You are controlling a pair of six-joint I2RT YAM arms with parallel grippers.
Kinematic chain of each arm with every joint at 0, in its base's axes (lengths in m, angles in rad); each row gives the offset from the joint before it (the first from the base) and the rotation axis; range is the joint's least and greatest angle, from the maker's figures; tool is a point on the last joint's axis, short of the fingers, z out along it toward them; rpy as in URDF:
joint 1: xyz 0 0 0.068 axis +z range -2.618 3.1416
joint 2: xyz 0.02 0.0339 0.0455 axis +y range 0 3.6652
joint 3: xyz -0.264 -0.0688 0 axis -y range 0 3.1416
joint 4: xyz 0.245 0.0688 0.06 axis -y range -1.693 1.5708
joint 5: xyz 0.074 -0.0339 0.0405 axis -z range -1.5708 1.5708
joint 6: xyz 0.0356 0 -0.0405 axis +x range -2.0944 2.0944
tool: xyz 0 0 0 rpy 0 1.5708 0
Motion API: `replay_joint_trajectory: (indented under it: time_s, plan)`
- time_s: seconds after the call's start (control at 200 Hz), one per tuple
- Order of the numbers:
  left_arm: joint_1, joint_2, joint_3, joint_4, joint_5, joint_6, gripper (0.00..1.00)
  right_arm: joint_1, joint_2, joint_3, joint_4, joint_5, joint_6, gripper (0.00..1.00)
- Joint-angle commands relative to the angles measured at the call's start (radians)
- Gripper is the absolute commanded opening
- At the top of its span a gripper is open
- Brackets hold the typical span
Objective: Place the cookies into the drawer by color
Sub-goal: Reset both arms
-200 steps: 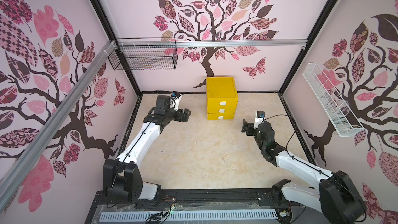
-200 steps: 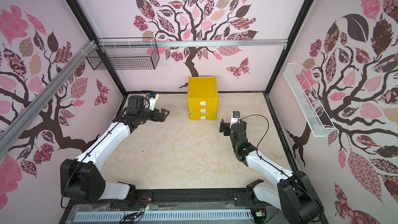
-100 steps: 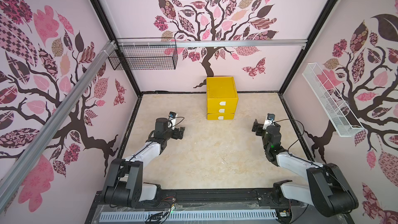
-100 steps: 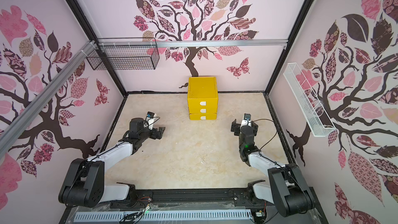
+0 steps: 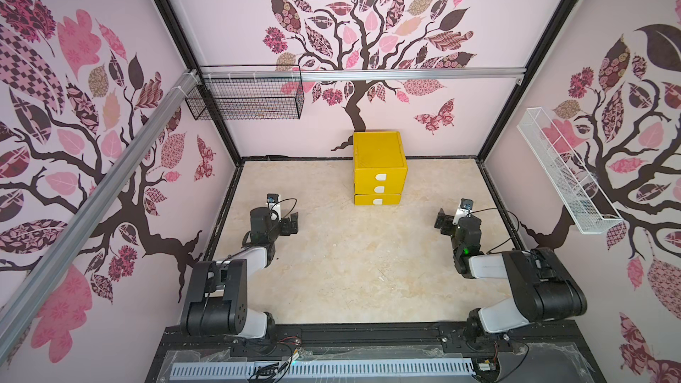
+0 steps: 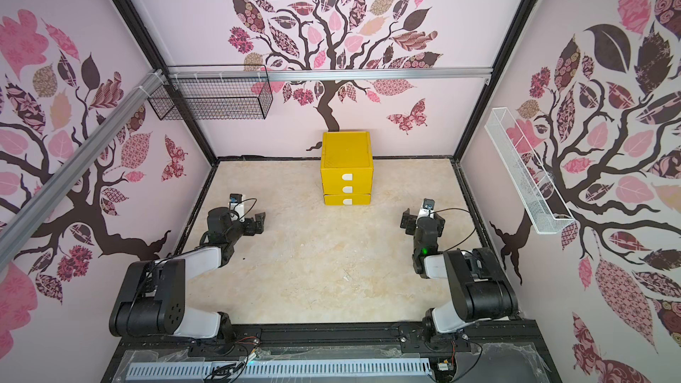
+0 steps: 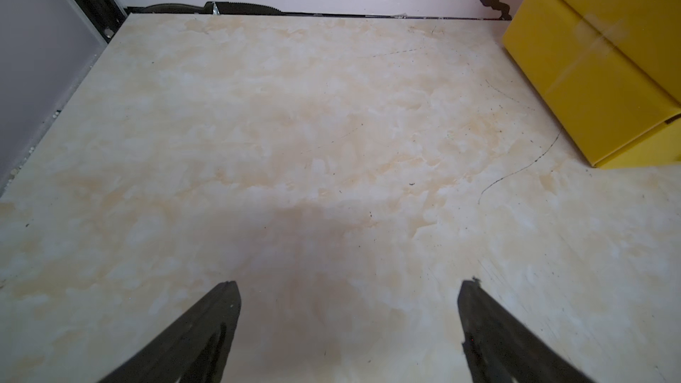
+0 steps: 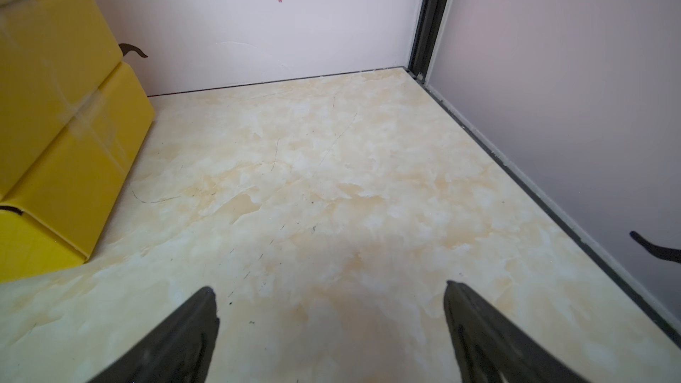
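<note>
The yellow drawer (image 5: pixel 379 167) (image 6: pixel 346 175) stands at the back middle of the table, with all three of its drawers shut and their white tabs facing front. No cookies show in any view. My left gripper (image 5: pixel 292 223) (image 6: pixel 257 223) hovers low over the table, left of the drawer and in front of it, open and empty. My right gripper (image 5: pixel 458 221) (image 6: pixel 422 219) is to the right of the drawer and in front of it, also open and empty. In the wrist views the left gripper (image 7: pixel 348 289) and right gripper (image 8: pixel 329 292) have only bare table between their fingers, and the drawer (image 7: pixel 597 68) (image 8: pixel 62 123) shows at the side.
A black wire basket (image 5: pixel 245 99) hangs on the back wall at upper left. A white wire basket (image 5: pixel 563 175) hangs on the right wall. Walls close in the marble-patterned table (image 5: pixel 361 252) on three sides. Both arm bases sit on the front rail (image 5: pixel 350 337).
Both arms have folded back toward the front, away from the drawer, and now sit low near their bases. Both grippers stayed open.
</note>
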Motion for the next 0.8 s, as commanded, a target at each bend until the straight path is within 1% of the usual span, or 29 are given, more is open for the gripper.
replay_joint_trajectory:
  time_s: [0.0, 0.065, 0.155, 0.19, 0.225, 0.31, 0.375, 0.445, 0.5, 0.795]
  plan:
    - [0.004, -0.011, -0.036, 0.168, -0.026, 0.004, 0.97, -0.005, 0.034, 0.014, 0.086, -0.031, -0.006, 0.99]
    - [0.005, 0.030, -0.092, 0.320, -0.026, 0.013, 0.97, -0.006, 0.012, 0.042, -0.005, -0.039, 0.000, 0.99]
    - [0.005, 0.091, -0.128, 0.431, -0.027, 0.017, 0.97, -0.006, 0.022, 0.060, -0.021, -0.028, 0.004, 0.99]
    - [0.005, 0.114, -0.136, 0.478, -0.047, 0.007, 0.97, -0.005, 0.017, 0.066, -0.042, -0.020, 0.010, 0.99]
    - [0.005, 0.134, -0.138, 0.516, -0.069, -0.008, 0.97, -0.006, 0.023, 0.065, -0.026, -0.016, 0.009, 0.99]
    - [0.005, 0.106, -0.111, 0.408, -0.088, -0.009, 0.98, -0.005, 0.017, 0.064, -0.038, -0.017, 0.010, 0.99]
    - [0.006, 0.126, -0.106, 0.439, -0.118, -0.028, 0.97, -0.006, 0.022, 0.063, -0.026, -0.016, 0.008, 0.99]
    - [0.006, 0.111, -0.094, 0.386, -0.142, -0.035, 0.97, -0.006, 0.019, 0.064, -0.033, -0.017, 0.009, 0.99]
    - [0.007, 0.119, -0.099, 0.411, -0.146, -0.038, 0.98, -0.006, 0.019, 0.062, -0.031, -0.016, 0.008, 0.99]
    - [0.007, 0.113, -0.098, 0.400, -0.144, -0.034, 0.98, -0.005, 0.022, 0.069, -0.038, -0.018, 0.009, 0.99]
